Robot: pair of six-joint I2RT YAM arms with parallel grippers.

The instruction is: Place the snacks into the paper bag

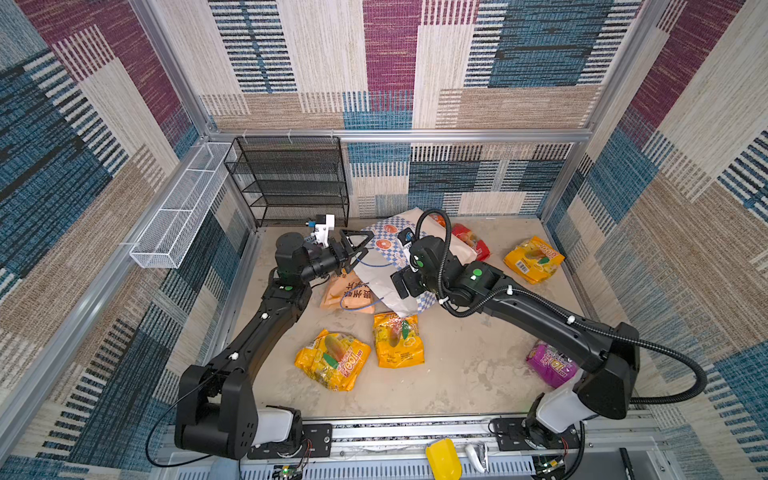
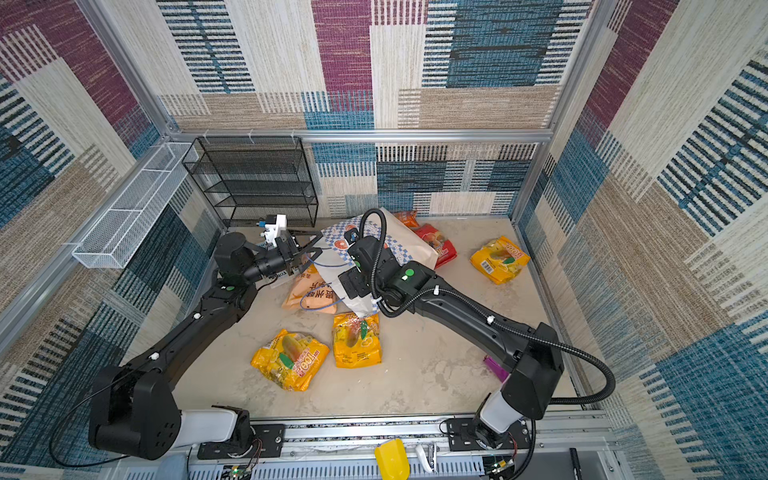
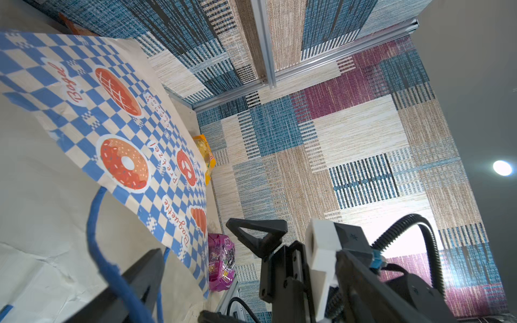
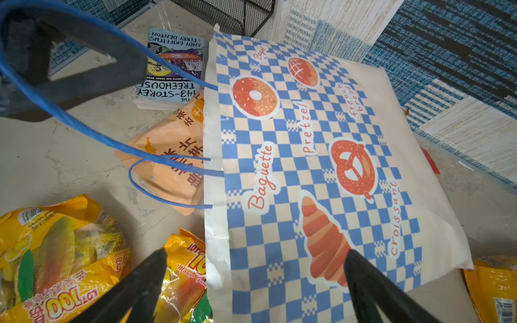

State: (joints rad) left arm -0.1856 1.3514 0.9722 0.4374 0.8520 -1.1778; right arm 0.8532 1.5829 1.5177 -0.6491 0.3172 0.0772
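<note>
Partly hidden, the right tool [image 4: 256, 253] sits under its own wrist in both top views. The right wrist view shows its fingers, spread wide and released, just above the checked side of the paper bag [image 1: 382, 245].

The purple packet [image 1: 548, 365] is largely covered by the right arm in the top right view. The red packet [image 1: 471, 243] is half tucked behind the bag. The book [image 4: 174, 64] shows only from the right wrist.

The bag lies on its side at the middle back of the bench [image 1: 457, 374], mouth toward the left tool [image 1: 358, 248]. That tool is released too, just beside the mouth, with the upper cord handle [image 4: 84, 123] looped around one finger. The pale orange packet [image 1: 343, 293] pokes from under the mouth. Two yellow packets [image 1: 332, 359] [image 1: 398, 340] lie in front.

Both arms reach from the front rail. The left tool points sideways at the bag, and the right wrist bends down over it.
</note>
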